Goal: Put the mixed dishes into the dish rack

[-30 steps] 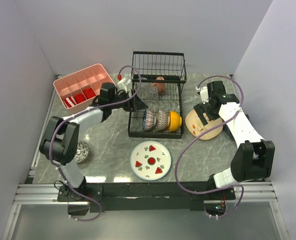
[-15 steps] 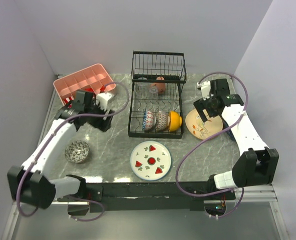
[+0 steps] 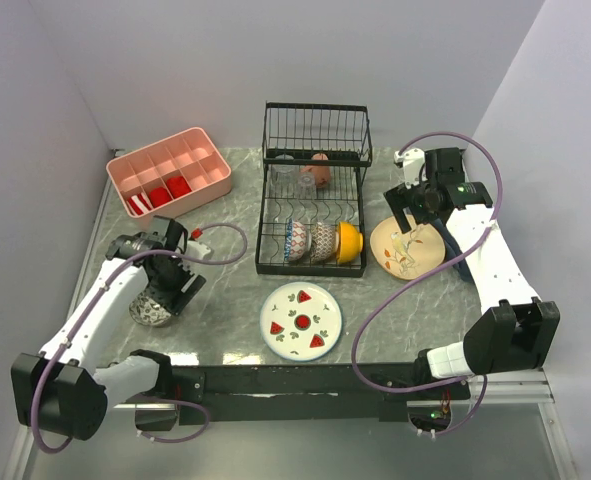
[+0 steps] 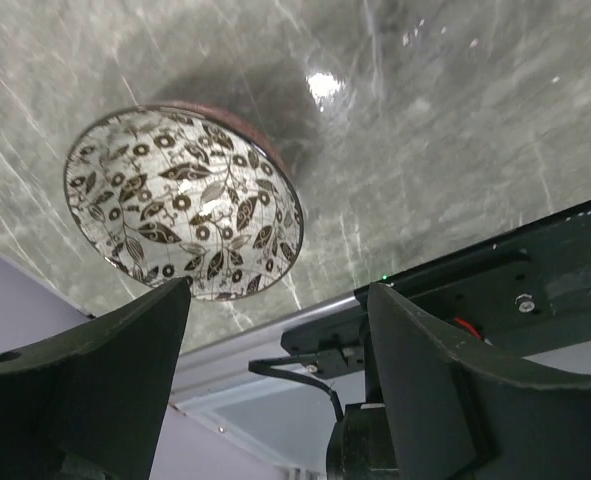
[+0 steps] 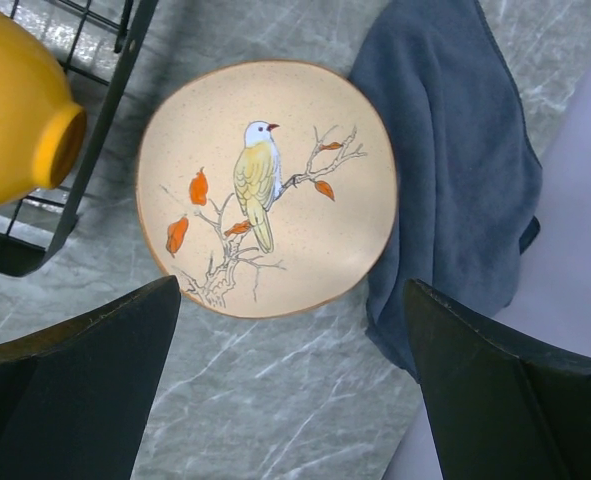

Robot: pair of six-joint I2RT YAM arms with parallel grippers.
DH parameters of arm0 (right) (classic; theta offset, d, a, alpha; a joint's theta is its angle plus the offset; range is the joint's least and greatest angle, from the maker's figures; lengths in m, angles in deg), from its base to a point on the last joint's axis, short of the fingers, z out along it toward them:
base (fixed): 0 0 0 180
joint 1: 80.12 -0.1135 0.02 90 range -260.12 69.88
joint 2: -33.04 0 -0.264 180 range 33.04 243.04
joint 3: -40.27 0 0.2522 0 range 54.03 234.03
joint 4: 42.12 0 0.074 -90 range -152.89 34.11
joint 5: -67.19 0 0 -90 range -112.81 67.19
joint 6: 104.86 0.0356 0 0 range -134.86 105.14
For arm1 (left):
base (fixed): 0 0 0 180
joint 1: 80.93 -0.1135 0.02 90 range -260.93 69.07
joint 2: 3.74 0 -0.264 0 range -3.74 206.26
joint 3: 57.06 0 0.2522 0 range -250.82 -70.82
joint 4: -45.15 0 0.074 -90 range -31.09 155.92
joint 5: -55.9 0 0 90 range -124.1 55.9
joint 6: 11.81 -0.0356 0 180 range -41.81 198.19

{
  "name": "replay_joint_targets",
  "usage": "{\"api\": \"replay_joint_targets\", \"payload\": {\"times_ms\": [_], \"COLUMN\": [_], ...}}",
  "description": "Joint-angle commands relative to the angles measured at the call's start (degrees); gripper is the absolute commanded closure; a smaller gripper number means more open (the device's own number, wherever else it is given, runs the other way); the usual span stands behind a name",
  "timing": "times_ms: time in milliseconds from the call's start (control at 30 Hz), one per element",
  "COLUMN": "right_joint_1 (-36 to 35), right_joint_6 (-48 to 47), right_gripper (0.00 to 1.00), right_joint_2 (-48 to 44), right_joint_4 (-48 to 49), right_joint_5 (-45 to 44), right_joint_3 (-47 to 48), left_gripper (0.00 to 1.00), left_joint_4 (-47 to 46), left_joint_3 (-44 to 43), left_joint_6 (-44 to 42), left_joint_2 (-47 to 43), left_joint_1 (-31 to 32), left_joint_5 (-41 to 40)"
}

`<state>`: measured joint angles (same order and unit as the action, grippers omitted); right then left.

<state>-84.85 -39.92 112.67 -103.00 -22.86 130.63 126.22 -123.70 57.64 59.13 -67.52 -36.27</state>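
Left claw (image 4: pixel 275 300) swung from the dish rack (image 3: pixel 310 270) to over the patterned bowl (image 4: pixel 183 203).

left arm (image 3: pixel 97 308): white links, black joints | right arm (image 3: pixel 486 258): same | cables (image 3: pixel 359 335): purple | fingers (image 5: pixel 75 390): black

Left arm (image 3: pixel 95 310) rises from near-left base, elbow bent, wrist turned down. Left claw (image 3: pixel 171 290) points at the tabletop (image 3: pixel 225 300) and hangs above it, jaws apart, nothing between the fingers (image 4: pixel 95 380). Right arm (image 3: pixel 485 260) stretched far along the right side, wrist tipped down. Right claw (image 3: pixel 413 222) spread fully wide, empty, off the tabletop.
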Motion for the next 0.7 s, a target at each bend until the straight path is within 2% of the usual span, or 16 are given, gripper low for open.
{"api": "replay_joint_targets", "payload": {"times_ms": [0,133,300,667], "right_joint_1": [-0.3,-0.4,-0.4,-0.3], "right_joint_6": [1.3,1.5,1.6,1.3], "right_gripper": [0.00,0.00,0.00,0.00], "right_joint_2": [-0.3,0.7,0.9,-1.4], "right_joint_4": [0.1,-0.1,0.3,1.0], "right_joint_5": [2.2,2.3,1.6,0.3], "right_joint_3": [2.9,4.4,5.2,2.6], "left_gripper": [0.24,0.28,0.38,0.45], "left_joint_4": [1.4,1.7,-1.9,-12.0], "left_joint_3": [1.4,4.2,5.9,9.5], "left_joint_6": [-0.4,-1.9,-2.2,-2.6], "left_joint_2": [0.5,2.2,3.8,8.8], "left_joint_1": [-0.1,-0.1,-0.1,-0.1], "left_joint_5": [-1.5,-2.1,-3.3,-4.6]}}
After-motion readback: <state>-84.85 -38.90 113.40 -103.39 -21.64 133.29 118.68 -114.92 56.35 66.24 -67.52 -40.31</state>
